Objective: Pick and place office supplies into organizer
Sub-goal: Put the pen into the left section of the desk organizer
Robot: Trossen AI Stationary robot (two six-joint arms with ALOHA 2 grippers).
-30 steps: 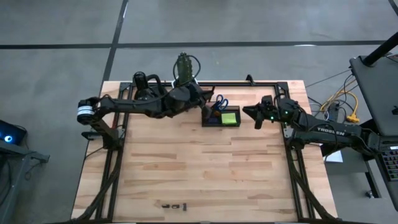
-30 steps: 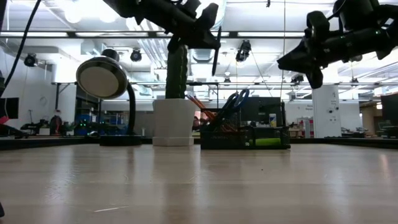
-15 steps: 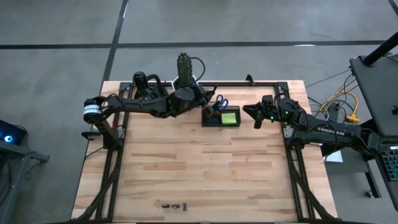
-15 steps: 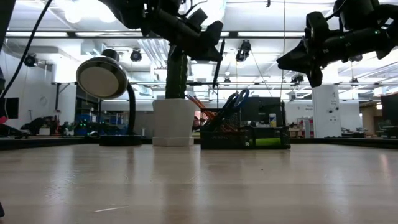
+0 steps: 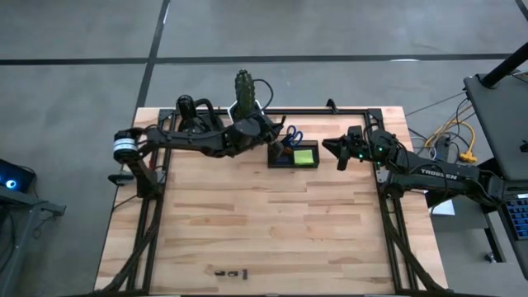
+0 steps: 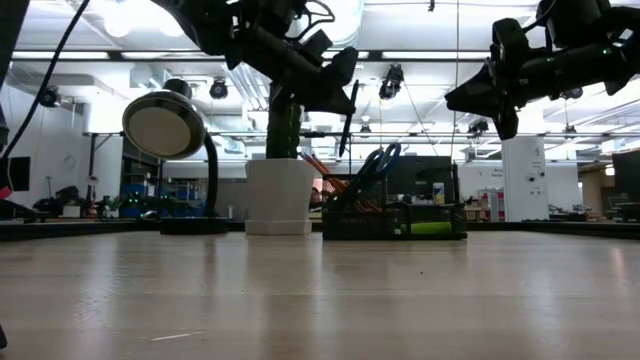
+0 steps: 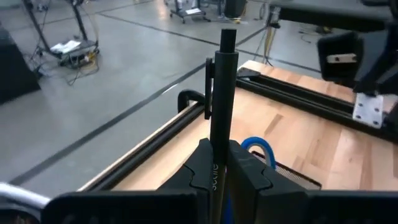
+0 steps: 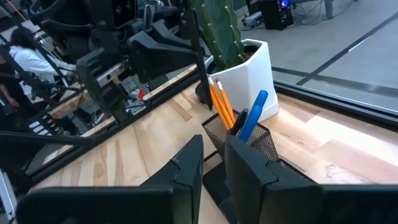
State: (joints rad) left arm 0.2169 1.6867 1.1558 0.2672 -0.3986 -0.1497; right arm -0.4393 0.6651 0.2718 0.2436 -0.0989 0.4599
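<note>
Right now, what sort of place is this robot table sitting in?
Probably an open lab or workshop: bare concrete floor around the wooden table, exposed ceiling lights and ducting, and equipment benches in the background.

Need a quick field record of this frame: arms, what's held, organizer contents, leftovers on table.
left gripper: shut on a dark pen, raised beside the organizer
right gripper: raised on the organizer's other side, holds nothing visible
organizer contents: blue-handled scissors, orange pencils, lime-green sticky-note pad
behind organizer: white cactus pot
left on table: small black clips near front edge
</note>
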